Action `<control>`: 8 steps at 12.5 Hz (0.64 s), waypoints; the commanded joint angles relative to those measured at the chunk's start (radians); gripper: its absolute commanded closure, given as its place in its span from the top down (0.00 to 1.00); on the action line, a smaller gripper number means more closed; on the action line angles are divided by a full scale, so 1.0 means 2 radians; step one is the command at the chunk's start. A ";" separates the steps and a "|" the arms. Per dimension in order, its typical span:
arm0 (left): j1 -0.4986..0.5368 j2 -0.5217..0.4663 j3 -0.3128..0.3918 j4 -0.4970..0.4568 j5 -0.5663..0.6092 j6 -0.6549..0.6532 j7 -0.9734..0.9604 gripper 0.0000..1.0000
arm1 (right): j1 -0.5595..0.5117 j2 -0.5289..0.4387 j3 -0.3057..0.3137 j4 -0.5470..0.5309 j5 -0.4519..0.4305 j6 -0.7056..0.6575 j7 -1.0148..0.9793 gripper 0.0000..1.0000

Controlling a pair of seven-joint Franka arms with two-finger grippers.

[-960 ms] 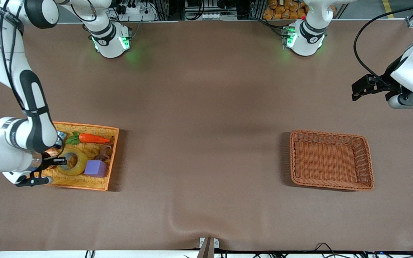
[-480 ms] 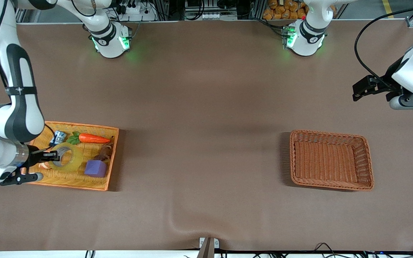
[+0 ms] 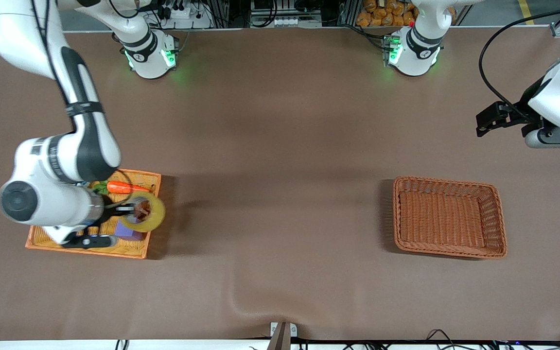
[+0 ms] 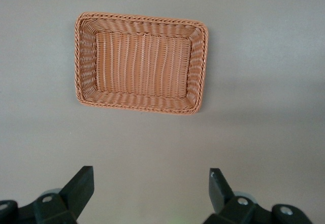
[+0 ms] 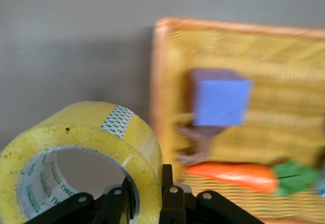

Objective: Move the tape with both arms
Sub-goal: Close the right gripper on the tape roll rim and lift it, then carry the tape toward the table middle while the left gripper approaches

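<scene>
Over the edge of the yellow tray [image 3: 134, 250] at the right arm's end of the table, I find the right gripper [image 3: 129, 210] clamped on the wall of the tape [image 3: 151, 214], one finger inside the ring, the roll lifted clear with its hole facing upward. The left gripper [image 3: 485, 119] waits with jaws wide over bare table at the other end, well apart from the roll, the empty brown basket [image 3: 450, 250] lying between them. In my judgement, the roll must travel toward the left arm, the nearer to that basket.
</scene>
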 commanded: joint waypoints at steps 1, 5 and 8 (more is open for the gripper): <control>0.003 -0.006 -0.001 -0.003 0.004 -0.002 -0.003 1.00 | 0.049 0.006 -0.005 0.010 0.023 -0.008 0.092 0.00; 0.001 -0.005 0.000 -0.003 0.004 -0.001 -0.004 1.00 | 0.130 0.020 -0.005 0.011 0.023 0.008 0.249 0.00; -0.006 0.000 -0.001 -0.003 0.004 0.010 -0.007 1.00 | 0.180 0.035 -0.005 0.011 0.050 0.046 0.335 0.00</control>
